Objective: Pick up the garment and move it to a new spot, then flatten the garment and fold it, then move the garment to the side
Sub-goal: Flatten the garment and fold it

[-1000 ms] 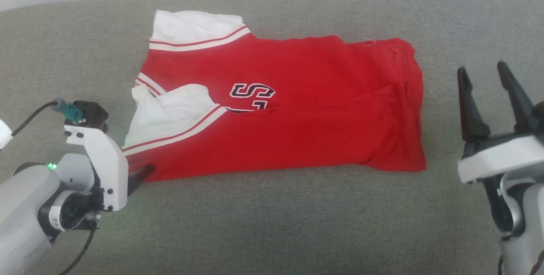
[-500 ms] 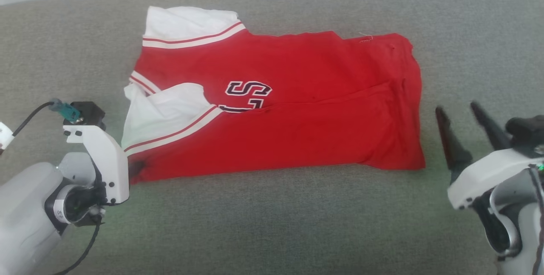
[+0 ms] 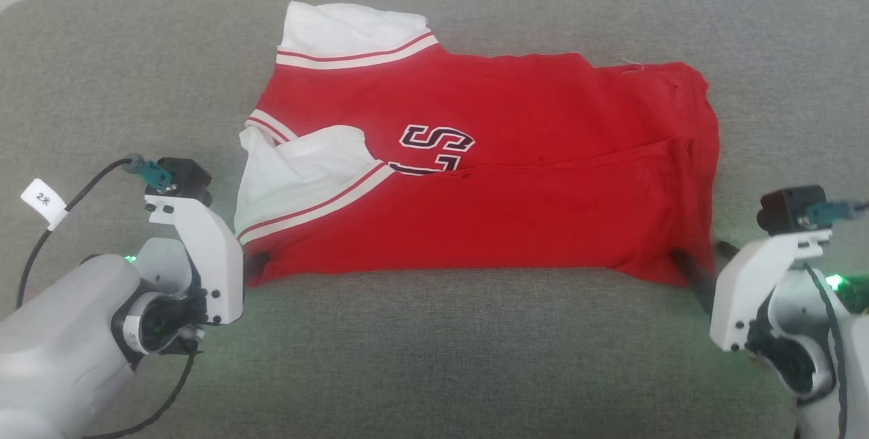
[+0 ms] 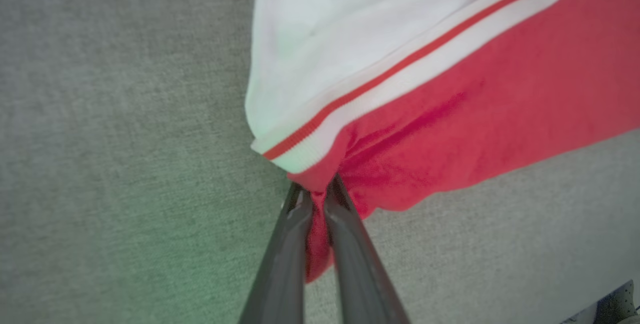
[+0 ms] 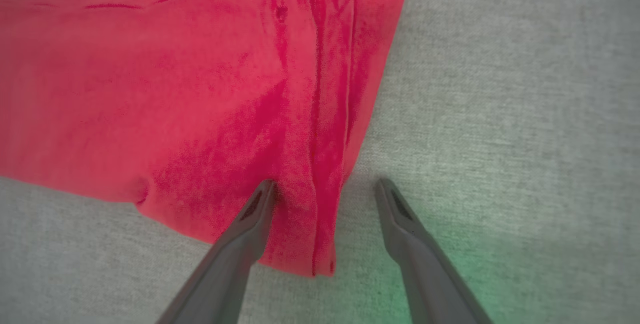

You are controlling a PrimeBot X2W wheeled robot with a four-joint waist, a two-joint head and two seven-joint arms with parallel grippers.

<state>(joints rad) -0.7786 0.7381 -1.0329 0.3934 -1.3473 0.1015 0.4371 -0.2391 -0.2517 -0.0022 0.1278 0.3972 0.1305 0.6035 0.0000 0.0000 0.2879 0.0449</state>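
Grey woven upholstery (image 3: 434, 357) stretched across the head view, and the garment (image 3: 489, 201) lay on it near the middle, folded lengthwise into a long red band. Its white sleeves pointed toward the robot's left and its hem toward the right. One sleeve (image 3: 346, 28) lay flat at the far left corner, while the other was folded over the front beside part of the black lettering (image 3: 434, 147). The left gripper (image 3: 256, 266) sat at the garment's near left corner. In the left wrist view its jaws were pressed together on a pinch of red cloth just below the striped trim (image 4: 400, 73), with a small flap of red hanging between the fingers (image 4: 285, 254). The right gripper (image 3: 706, 266) sat at the near right corner. In the right wrist view its jaws stood wide apart and gripped nothing: one finger lay over the red cloth at that corner and the other over bare upholstery just beside the edge. A white tag (image 3: 43, 201) hung on the left arm's cable.
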